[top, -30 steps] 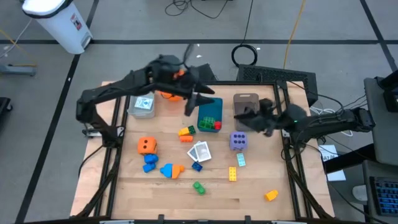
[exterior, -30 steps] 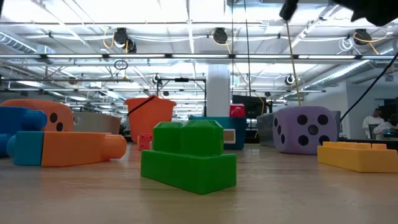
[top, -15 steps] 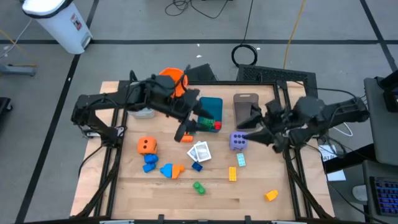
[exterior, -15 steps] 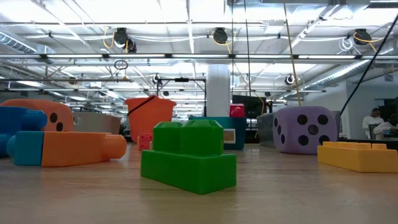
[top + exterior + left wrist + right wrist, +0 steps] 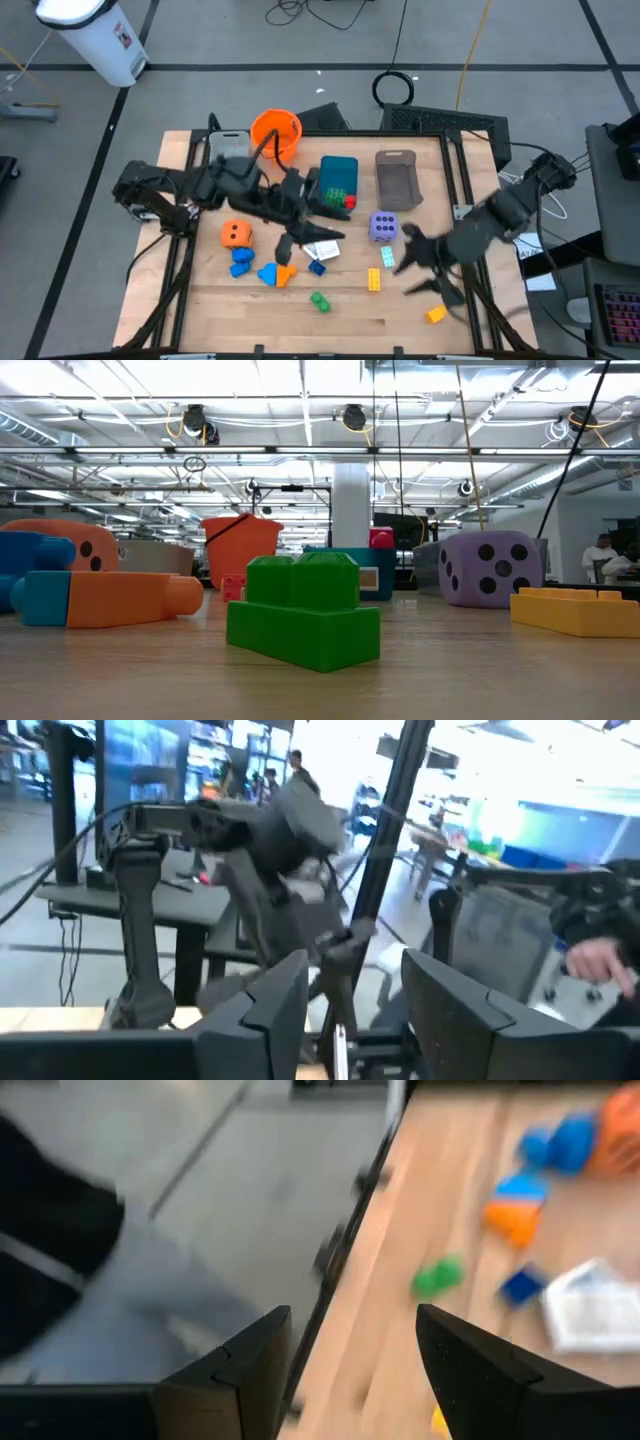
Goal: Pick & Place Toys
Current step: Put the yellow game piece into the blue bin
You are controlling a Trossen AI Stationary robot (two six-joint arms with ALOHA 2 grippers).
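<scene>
**Reaching over scattered toys, both pincers empty and apart**

Blurring smears both arms in the high view, so fingertip detail there is hard to read. The left pincer (image 5: pixel 305 238) hovers over the middle of the counter (image 5: pixel 400 315), partly covering the white cards (image 5: pixel 322 247) but not the small blue brick (image 5: pixel 317 267) beside them. Its wrist view shows two dark fingers (image 5: pixel 265 1010) spread with nothing between them. The right pincer (image 5: pixel 425 272) hangs near the counter's right edge, above a yellow-orange brick (image 5: pixel 435 314); its fingers (image 5: pixel 245 1360) are likewise parted and empty.

An orange die (image 5: pixel 235 234) with dark pips sits left of centre, with blue bricks (image 5: pixel 241 258) just below it and an orange-and-blue brick (image 5: pixel 274 273) next to those. In the low view that brick lies on its side, long axis running across the picture. A purple die (image 5: pixel 383 226) with dark pips stands right of centre. A green brick (image 5: pixel 319 300) lies near the front, studs up in the low view. A yellow brick (image 5: pixel 374 279) lies with its long axis front to back, and a small teal piece (image 5: pixel 387 258) is near it.

A teal tray (image 5: pixel 338 183) holds green and red bricks. Beside it are a grey tray (image 5: pixel 397 178) and an orange bucket (image 5: pixel 275 132). A person shows at the far right of the low view, too small to detail.
</scene>
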